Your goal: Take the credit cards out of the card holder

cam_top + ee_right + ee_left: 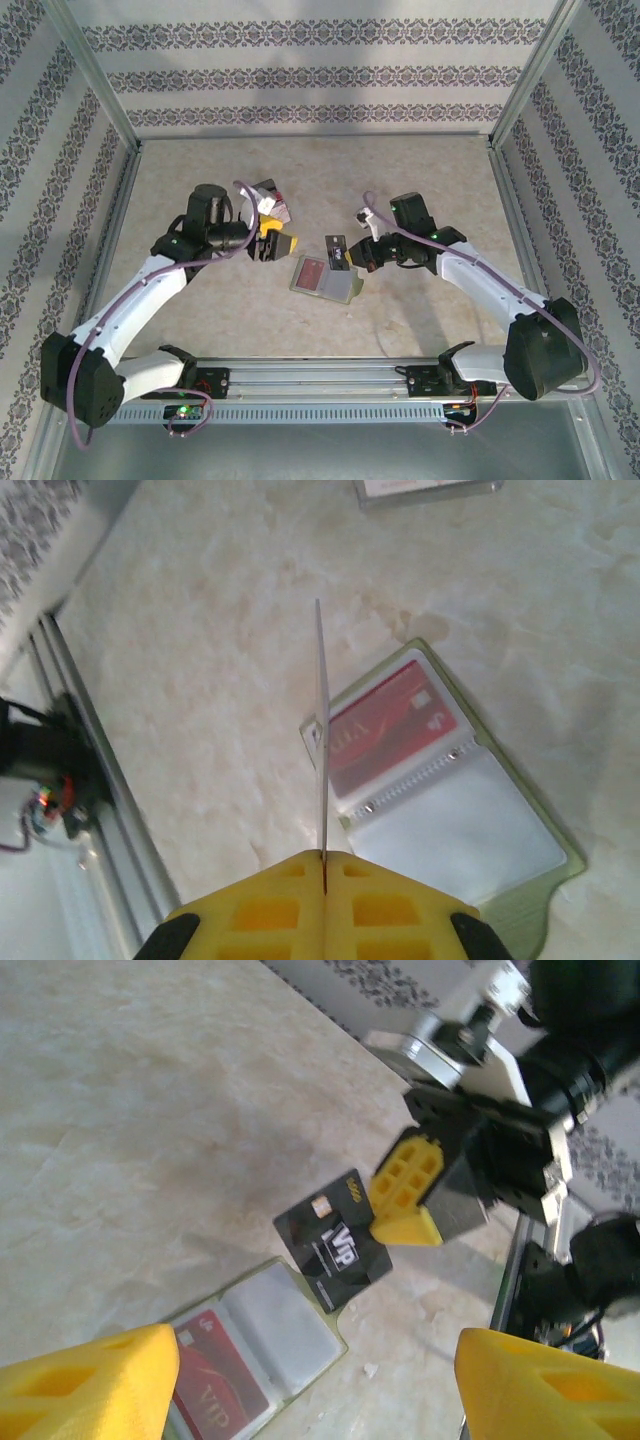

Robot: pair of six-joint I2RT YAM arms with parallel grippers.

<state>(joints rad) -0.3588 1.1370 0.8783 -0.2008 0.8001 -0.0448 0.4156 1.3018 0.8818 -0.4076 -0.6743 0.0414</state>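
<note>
White "VIP" stands on the black card [335, 1245]; "VIP" also reads on the red card [215, 1385] inside the card holder [290, 1330]; the smaller print on both is too fine to read.

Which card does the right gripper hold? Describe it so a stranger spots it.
On the table, an olive card holder lies open. At its edge the right gripper pinches a black card. White VIP lettering sets it apart from the sleeved red card.

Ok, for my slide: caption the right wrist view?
Right jaws hold a credit card edge-on by the open card holder; a red card sits sleeved.
</note>
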